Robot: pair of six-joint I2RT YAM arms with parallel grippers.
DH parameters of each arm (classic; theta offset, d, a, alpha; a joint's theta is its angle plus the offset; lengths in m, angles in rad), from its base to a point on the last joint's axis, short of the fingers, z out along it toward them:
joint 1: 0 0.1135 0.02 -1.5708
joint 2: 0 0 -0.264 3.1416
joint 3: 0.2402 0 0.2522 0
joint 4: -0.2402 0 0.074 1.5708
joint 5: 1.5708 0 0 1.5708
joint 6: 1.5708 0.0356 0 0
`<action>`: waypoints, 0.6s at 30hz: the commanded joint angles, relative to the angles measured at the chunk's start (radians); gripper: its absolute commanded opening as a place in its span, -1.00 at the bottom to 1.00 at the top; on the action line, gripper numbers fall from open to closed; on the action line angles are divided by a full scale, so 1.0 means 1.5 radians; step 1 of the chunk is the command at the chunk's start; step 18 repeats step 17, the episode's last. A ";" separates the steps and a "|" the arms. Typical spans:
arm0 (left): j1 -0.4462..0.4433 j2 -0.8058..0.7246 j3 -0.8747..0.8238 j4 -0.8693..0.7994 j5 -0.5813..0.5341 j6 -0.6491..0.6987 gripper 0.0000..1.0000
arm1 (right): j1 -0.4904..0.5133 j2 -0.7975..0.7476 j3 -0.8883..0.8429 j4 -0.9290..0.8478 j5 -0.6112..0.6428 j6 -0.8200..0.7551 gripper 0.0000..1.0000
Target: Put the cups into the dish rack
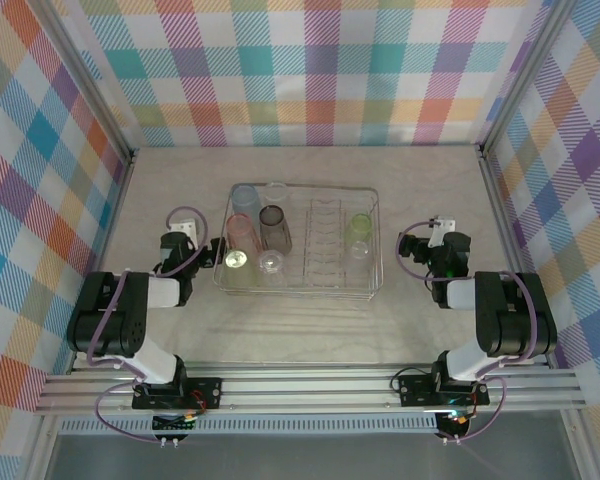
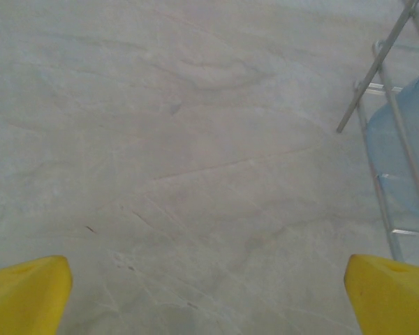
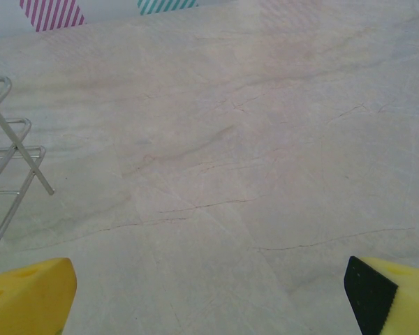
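The dish rack, a silvery wire basket, stands mid-table. Several cups are inside it: blue, smoky grey, pink, yellow-green and clear in its left half, green and another clear one at its right end. My left gripper hangs just left of the rack, open and empty. My right gripper sits right of the rack, also open and empty. In the left wrist view the yellow fingertips stand wide over bare table, with rack wire and the blue cup at the right.
Plaid walls close in the table on three sides. In the right wrist view the spread fingertips frame bare table, with the rack's wire corner at the left edge. Both arm bases sit on the rail at the near edge.
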 commanded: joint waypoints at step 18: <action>-0.023 -0.002 0.002 0.058 -0.062 0.034 0.99 | 0.047 -0.005 0.008 0.033 0.019 -0.059 0.98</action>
